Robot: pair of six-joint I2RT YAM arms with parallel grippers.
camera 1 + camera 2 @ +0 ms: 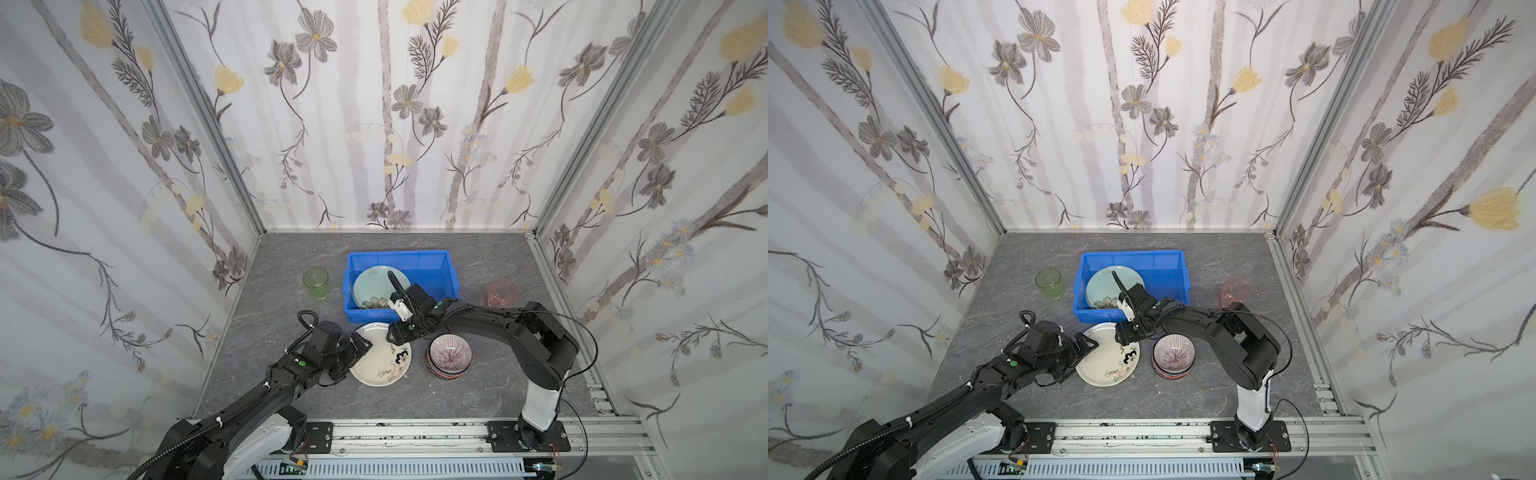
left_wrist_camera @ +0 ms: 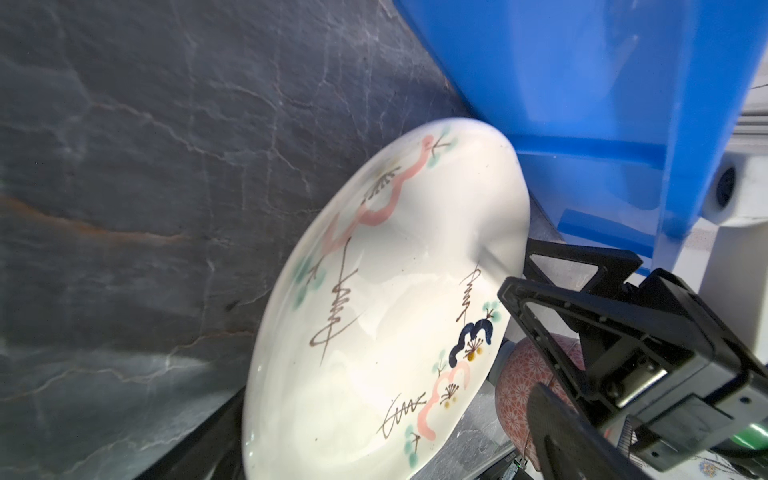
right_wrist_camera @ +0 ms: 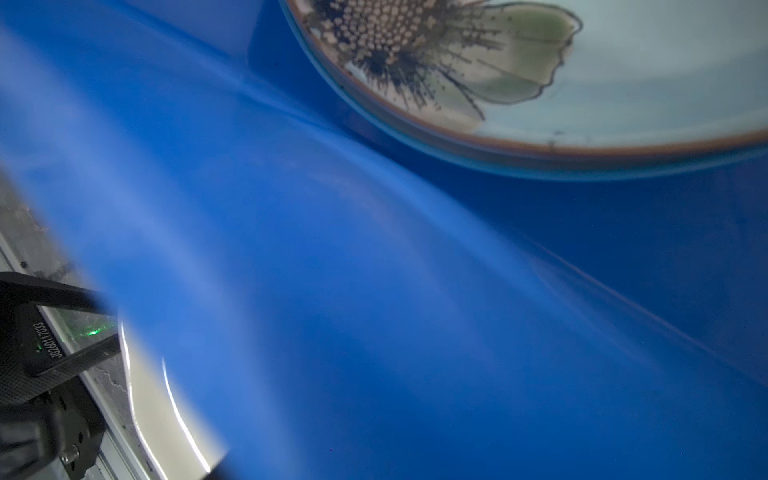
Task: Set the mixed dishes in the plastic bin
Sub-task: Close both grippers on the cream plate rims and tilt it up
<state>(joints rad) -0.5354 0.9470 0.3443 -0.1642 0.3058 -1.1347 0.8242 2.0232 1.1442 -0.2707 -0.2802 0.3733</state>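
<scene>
Cream plate [image 1: 380, 361] on the grey table [image 1: 291, 332], just in front of the blue bin [image 1: 455, 270], far rim close against the bin's near wall. Looks tipped up in the left wrist view. Not in the bin yet.

Right gripper [image 1: 395, 332] at the plate's far rim beside the bin, one finger over the rim and one behind it. Cannot tell whether pinching or merely straddling. Left gripper [image 1: 360, 344] at the plate's left rim, jaws spread wide, clamping nothing.

Inside the bin, in its left half, a pale green flower plate [image 1: 374, 284]. Right of the cream plate and apart from it, a stack of bowls [image 1: 449, 353], striped one on top. Green tumbler [image 1: 316, 282] left of the bin, pink tumbler [image 1: 503, 293] right of it, both upright.

Step in hand, by the look of it: getting a hold on the cream plate's rim. Next: close firmly, lift clear of the near wall, carry over and lay down on or beside the green plate.
</scene>
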